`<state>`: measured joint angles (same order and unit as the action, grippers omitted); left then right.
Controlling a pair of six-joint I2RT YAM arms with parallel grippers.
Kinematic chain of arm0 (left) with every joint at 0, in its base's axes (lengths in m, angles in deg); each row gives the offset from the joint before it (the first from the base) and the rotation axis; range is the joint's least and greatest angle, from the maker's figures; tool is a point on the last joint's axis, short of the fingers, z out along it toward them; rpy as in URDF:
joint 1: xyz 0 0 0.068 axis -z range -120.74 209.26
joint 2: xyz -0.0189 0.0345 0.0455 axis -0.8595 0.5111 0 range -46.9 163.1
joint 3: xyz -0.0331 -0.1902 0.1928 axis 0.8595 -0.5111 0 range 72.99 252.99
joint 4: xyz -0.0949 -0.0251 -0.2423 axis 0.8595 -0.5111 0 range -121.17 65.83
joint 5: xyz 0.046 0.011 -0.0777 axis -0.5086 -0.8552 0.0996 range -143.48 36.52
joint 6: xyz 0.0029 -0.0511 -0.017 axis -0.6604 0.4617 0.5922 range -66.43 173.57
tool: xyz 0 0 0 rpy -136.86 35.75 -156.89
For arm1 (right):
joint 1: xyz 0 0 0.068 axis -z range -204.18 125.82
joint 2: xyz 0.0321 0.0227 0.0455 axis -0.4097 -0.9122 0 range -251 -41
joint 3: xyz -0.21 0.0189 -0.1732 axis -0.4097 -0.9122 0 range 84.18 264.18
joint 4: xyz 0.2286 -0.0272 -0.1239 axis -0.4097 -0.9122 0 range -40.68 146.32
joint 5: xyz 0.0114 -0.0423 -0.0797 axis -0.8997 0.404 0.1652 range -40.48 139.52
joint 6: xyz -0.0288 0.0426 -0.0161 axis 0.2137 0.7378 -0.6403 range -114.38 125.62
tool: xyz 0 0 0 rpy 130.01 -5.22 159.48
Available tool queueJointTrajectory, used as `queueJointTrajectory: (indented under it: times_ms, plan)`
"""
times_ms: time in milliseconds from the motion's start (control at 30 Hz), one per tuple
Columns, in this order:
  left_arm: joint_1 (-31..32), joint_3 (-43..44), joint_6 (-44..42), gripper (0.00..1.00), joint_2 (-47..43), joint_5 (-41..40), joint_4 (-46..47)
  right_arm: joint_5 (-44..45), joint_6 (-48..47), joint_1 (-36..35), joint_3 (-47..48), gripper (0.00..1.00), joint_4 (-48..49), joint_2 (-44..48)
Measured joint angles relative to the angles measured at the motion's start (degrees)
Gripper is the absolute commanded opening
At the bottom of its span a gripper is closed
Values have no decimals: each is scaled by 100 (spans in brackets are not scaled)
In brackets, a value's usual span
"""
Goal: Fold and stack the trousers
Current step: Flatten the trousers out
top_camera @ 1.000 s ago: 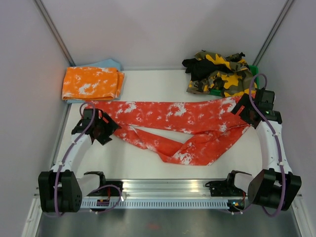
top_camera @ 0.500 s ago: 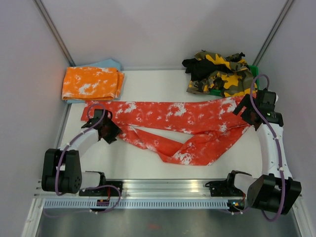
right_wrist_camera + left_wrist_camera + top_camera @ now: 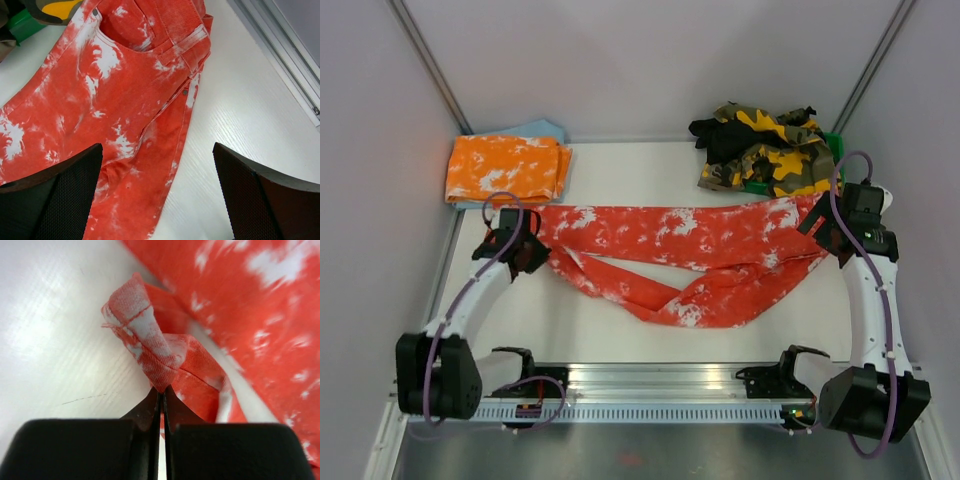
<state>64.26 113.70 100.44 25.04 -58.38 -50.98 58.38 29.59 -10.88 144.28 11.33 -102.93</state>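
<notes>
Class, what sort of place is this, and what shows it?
Likely a robot test booth: plain walls around a white table, left arm and right arm fixed to a metal rail.

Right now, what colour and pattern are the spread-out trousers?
The trousers are red with white splotches, clearest in the right wrist view.

The left arm [image 3: 470,295] extends from its near-left base toward the far left of the tabletop. The left tool [image 3: 161,390] has its jaws pressed together, pinching a fold of the trousers [image 3: 150,345]. The right arm [image 3: 872,300] extends straight along the right edge. The right tool [image 3: 157,150] hangs with its jaws spread wide, gripping nothing.
</notes>
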Motion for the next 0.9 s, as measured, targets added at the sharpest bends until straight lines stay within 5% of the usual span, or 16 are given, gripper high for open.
queueJointTrajectory:
  times_ms: [300, 567, 633, 700, 900]
  plan:
    - [-52, 903, -608, 2, -2433, -1832, -492, -247, 17, 0, 0, 98, 44, -98]
    - [-52, 859, -136, 2, -2192, -2120, -2232, -614, -11, 0, 0, 98, 63, -151]
    - [-55, 785, -22, 31, -2011, -2039, -2520, -1086, -35, 9, -28, 98, 170, -151]
    - [-74, 612, 87, 94, -1982, -1895, -2636, -1670, -22, 2, -153, 98, 369, -144]
    - [-79, 461, 90, 100, -2302, -1246, -2603, -2173, -127, -2, -339, 98, 361, -59]
